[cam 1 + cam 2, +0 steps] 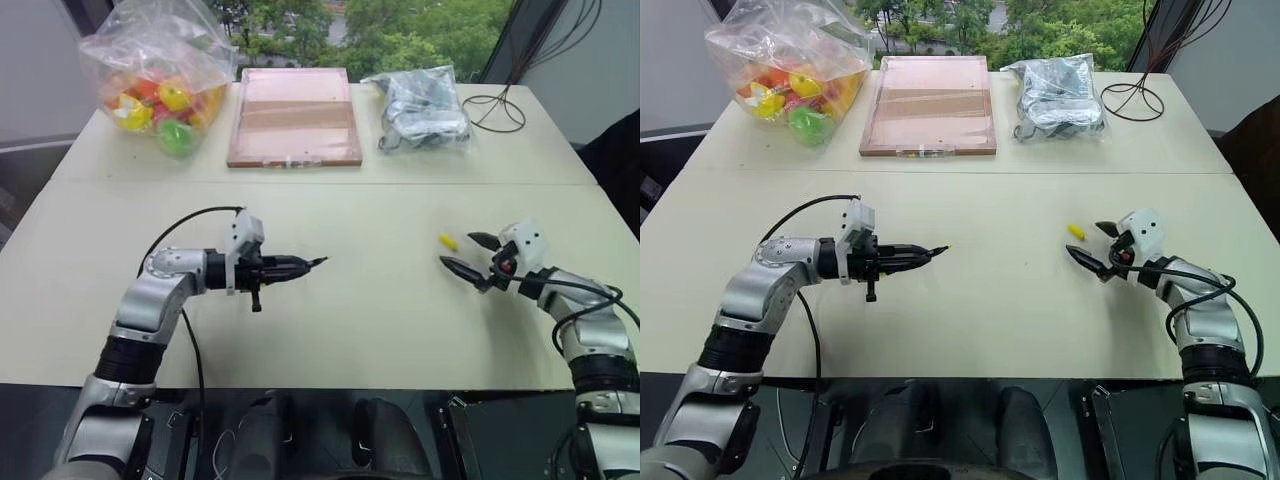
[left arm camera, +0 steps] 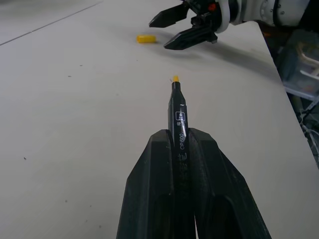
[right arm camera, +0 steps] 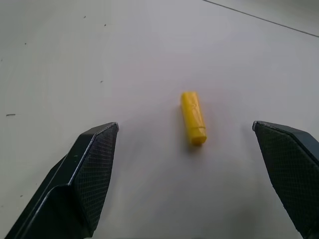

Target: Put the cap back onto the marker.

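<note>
A: Where is the cap right now?

B: The small bright yellow plastic cap (image 3: 193, 118) lies on its side on the pale table top (image 1: 350, 330), on the robot's right half of the near table. It rests bare on the surface with nothing touching it.

A: And the right claw?

B: The right gripper (image 1: 468, 254) sits low over the table just beside the cap, on the side nearer the robot's right edge. Its two black fingers (image 3: 84, 174) are spread wide, and in the right wrist view the cap lies ahead of them, between their tips but apart from both. It has hold of nothing.

A: The marker?

B: The thin black marker with a small yellow tip (image 2: 177, 107) is clamped in the left gripper (image 1: 300, 266), whose fingers are closed tight around its barrel. The marker sticks out past the fingertips, roughly level, its yellow tip aimed across the table towards the right gripper and the cap. There is a wide stretch of bare table between that tip and the cap.

A: What else is on the tables?

B: On the far table there is a clear plastic bag of colourful round toys (image 1: 160, 85) on the left, a flat pinkish rectangular board (image 1: 295, 115) in the middle, and a clear bag of grey parts (image 1: 420, 110) to its right. A black cable loop (image 1: 497, 108) lies near the far right corner.
</note>
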Action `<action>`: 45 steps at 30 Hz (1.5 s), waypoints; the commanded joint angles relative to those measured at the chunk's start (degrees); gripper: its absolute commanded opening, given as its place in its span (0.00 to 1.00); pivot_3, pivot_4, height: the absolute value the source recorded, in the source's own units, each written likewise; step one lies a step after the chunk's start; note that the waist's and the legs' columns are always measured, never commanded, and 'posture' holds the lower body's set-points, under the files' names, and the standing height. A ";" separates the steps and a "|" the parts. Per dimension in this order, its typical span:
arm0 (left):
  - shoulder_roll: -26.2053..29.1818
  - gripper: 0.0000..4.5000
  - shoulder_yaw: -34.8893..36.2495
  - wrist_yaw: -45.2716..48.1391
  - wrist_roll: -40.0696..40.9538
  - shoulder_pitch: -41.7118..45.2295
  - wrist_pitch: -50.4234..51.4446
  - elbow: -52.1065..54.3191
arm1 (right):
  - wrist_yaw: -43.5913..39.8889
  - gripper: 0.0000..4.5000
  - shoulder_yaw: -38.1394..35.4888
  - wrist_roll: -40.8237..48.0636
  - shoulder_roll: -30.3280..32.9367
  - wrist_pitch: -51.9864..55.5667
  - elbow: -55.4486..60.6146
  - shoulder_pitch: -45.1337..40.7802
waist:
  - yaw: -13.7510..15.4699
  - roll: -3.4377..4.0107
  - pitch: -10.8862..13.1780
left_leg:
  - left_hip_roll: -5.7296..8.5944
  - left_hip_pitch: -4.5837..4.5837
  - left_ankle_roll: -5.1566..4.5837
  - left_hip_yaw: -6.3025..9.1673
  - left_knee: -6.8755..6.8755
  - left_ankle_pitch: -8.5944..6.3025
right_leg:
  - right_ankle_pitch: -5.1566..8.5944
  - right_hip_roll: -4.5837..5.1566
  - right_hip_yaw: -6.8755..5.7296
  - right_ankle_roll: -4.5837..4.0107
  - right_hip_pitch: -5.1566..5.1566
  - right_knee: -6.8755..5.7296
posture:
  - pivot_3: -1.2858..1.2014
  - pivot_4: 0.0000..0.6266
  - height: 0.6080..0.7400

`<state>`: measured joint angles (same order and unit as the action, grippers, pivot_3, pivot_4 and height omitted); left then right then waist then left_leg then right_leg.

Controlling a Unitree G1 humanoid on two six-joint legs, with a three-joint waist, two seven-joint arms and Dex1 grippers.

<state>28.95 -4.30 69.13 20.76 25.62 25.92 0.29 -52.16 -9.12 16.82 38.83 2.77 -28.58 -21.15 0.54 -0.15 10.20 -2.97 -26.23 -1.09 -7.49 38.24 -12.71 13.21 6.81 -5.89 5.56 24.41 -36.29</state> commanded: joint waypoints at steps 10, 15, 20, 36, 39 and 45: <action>0.22 0.02 -0.85 -0.22 0.47 2.10 -2.83 -1.40 | -1.48 1.00 0.48 -1.40 -1.90 -1.97 -7.07 -5.12 | -0.01 0.01 0.00 | 0.00 0.00 0.07 -0.01 0.00 0.04 | 0.00 0.00 0.00 0.00 0.00 0.00 | 0.52 0.24 1.00; 0.23 0.01 -0.97 -1.08 0.65 1.60 -3.15 -1.19 | -2.52 0.94 0.64 -2.41 -1.71 -3.37 -10.98 -6.26 | -0.06 0.01 0.00 | 0.00 0.00 0.08 -0.01 0.00 0.05 | 0.00 0.00 0.00 0.00 0.00 0.00 | 0.52 0.24 1.00; 0.28 0.00 -1.00 -1.59 0.94 1.16 -3.12 -0.71 | -3.05 0.43 0.65 -3.30 -1.37 -4.72 -13.44 -6.53 | -0.06 0.01 0.00 | 0.00 0.00 0.08 -0.01 0.00 0.05 | 0.00 0.00 0.00 0.00 -0.01 0.00 | 0.52 0.24 1.00; 0.76 0.00 -0.99 -1.89 -0.50 3.21 -6.02 -3.82 | -3.12 0.01 0.90 -4.28 -0.19 -5.23 -11.60 -5.56 | 0.08 0.01 -0.01 | 0.00 0.09 0.08 0.00 0.00 0.05 | 0.00 0.00 0.00 0.00 -0.11 0.00 | 0.52 0.24 1.00; 2.28 0.00 -1.42 -1.26 -3.52 6.16 -10.81 -7.48 | -3.80 0.01 1.56 -4.62 0.85 -4.35 -7.47 -6.63 | 0.08 0.01 0.00 | 0.00 0.09 0.08 -0.01 0.00 0.05 | 0.00 0.00 0.00 0.00 -0.10 0.01 | 0.52 0.24 1.00; 5.36 0.00 -3.73 2.74 -9.53 13.06 -22.59 -16.71 | -8.88 0.01 5.77 -5.28 3.62 0.47 5.64 -7.77 | -0.16 0.05 0.01 | 0.00 0.08 0.08 -0.04 -0.04 0.04 | 0.00 0.00 0.00 -0.01 -0.04 0.01 | 0.52 0.24 1.00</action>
<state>33.65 -7.87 70.71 12.53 36.97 6.75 -15.37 -59.21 -3.81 10.49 41.38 1.98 -28.14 -27.48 0.38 -0.10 10.20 -2.97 -26.16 -1.01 -7.53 38.20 -12.66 13.21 6.82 -5.88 5.56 24.39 -36.28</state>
